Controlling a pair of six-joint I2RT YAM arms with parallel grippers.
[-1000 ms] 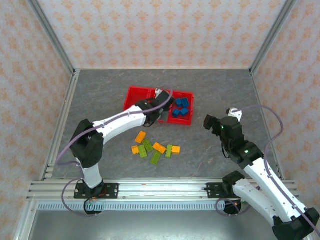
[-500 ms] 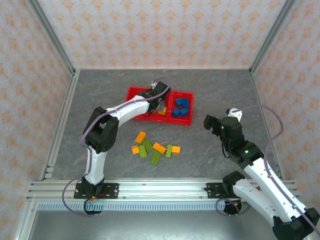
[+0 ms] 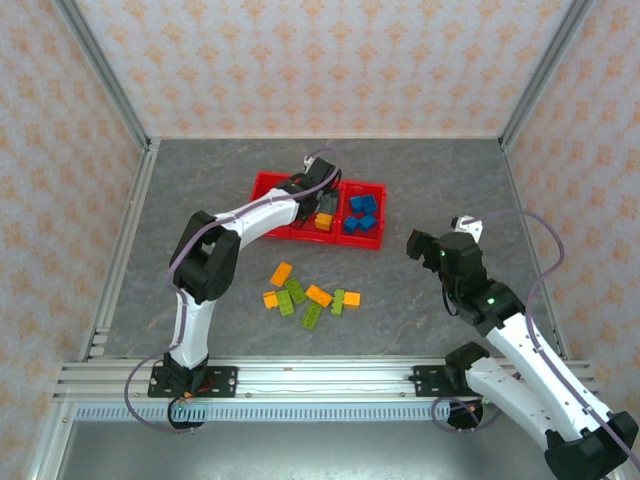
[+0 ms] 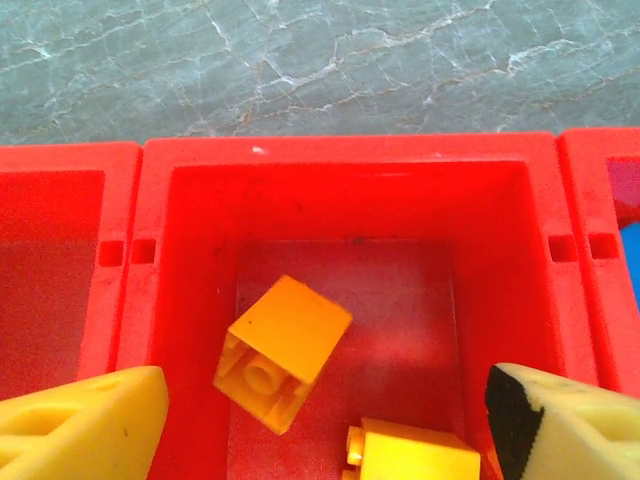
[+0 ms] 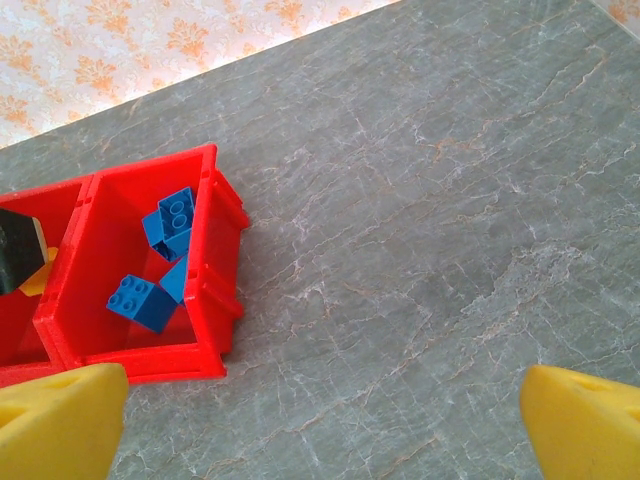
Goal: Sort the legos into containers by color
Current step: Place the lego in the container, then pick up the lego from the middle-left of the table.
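Centrally, on the grey veined worktop (image 3: 450,180): red tray (image 3: 262,188) of three square compartments side by side.

Right compartment: blue bricks (image 3: 362,212), several, jumbled together. Middle compartment: orange bricks (image 3: 323,222), two. From the left wrist view, one tilted brick (image 4: 283,350) with its hollow underside turned toward the camera, and a second brick (image 4: 415,455) just beside it at the near edge, both on the tray floor.

Left pincer (image 3: 322,200) above the middle compartment, arm stretched far forward. Jaws spread wide, yellow fingertips (image 4: 90,425) in the two lower corners of the wrist view, clear of both orange bricks, nothing gripped.

Nearer the arm bases, well apart from the tray: loose bricks (image 3: 310,295) on the bare worktop, orange and lime green, bunched in a short row, some touching.

Right pincer (image 3: 440,235) to the right of the tray, over bare worktop, aimed back toward the tray. Jaws at full spread, nothing between them. From the right wrist view: yellow fingertips (image 5: 60,415) low in both corners, right compartment at the left edge, blue bricks (image 5: 140,300) inside, some against its right wall (image 5: 215,250).
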